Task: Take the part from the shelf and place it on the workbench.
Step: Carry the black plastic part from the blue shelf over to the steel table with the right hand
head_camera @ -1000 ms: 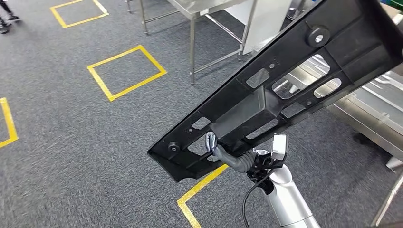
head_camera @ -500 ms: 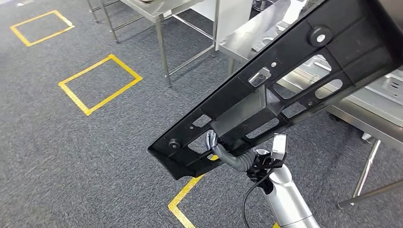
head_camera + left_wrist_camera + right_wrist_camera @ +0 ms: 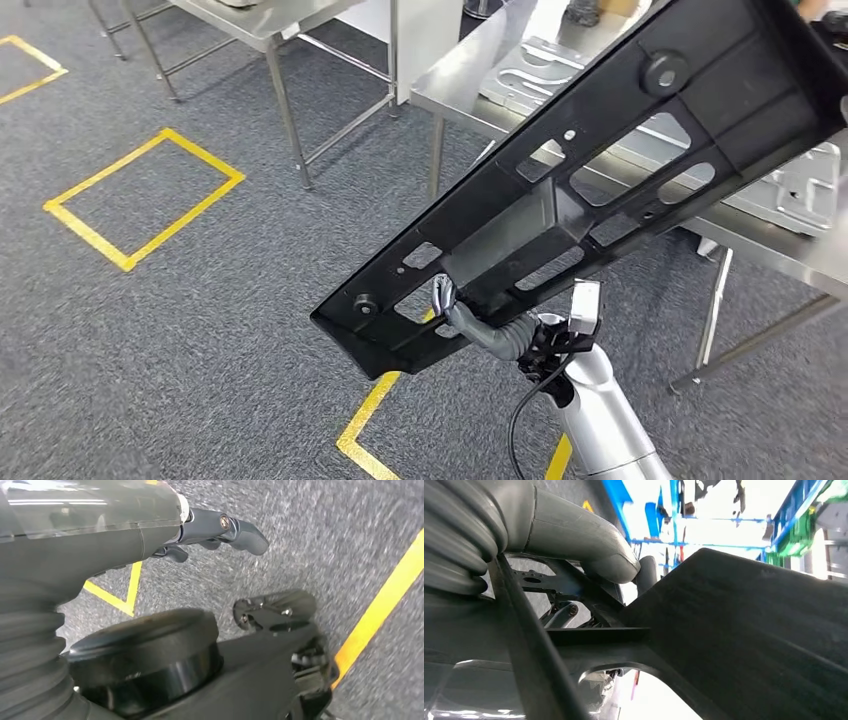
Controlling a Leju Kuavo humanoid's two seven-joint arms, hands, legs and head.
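A long black plastic part (image 3: 600,190) with several cut-outs slants from low centre up to the top right of the head view. My right hand (image 3: 470,325) grips it from beneath near its lower end, fingers hooked through an opening. In the right wrist view the part (image 3: 749,630) lies broad and dark against my right hand (image 3: 589,550). The steel workbench (image 3: 470,85) stands behind the part's upper end. My left hand (image 3: 200,527) hangs over the carpet, fingers stretched out and holding nothing.
Stamped metal sheets (image 3: 540,70) lie on the workbench, another (image 3: 810,190) further right. A second steel table (image 3: 250,15) stands at the back left. Yellow tape squares (image 3: 140,200) mark the grey carpet; a yellow line (image 3: 370,410) runs near my arm.
The camera has turned: floor squares and tables slid left in the picture and the workbench has come further into view. The part stays in my right hand's grip, at the same slant.
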